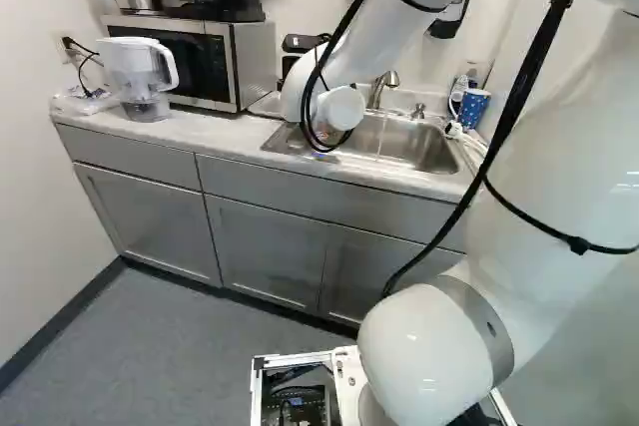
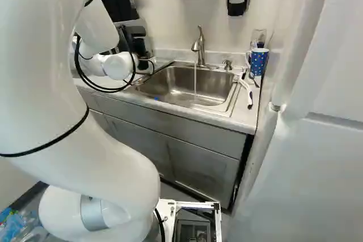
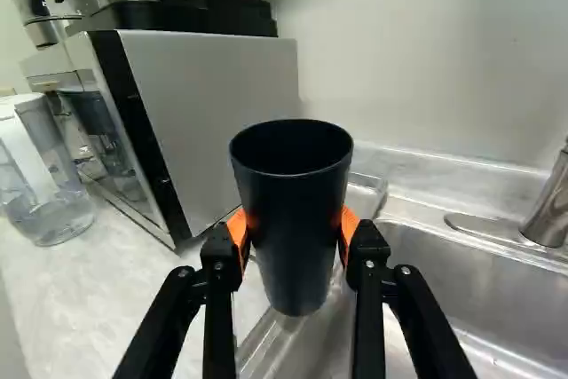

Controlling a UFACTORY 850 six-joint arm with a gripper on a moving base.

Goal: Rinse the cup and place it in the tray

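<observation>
Arm [image 2: 39,83], cup [image 3: 297,228] near microwave [image 3: 213,113], pitcher [image 1: 140,69], faucet [image 2: 200,47]

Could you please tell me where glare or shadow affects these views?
In the wrist view, the inside of the black cup is too dark to show detail, and a soft shadow lies on the wall; in the right base view, the steel sink has a bright sheen; in the left base view, the white arm is partly washed out.
</observation>
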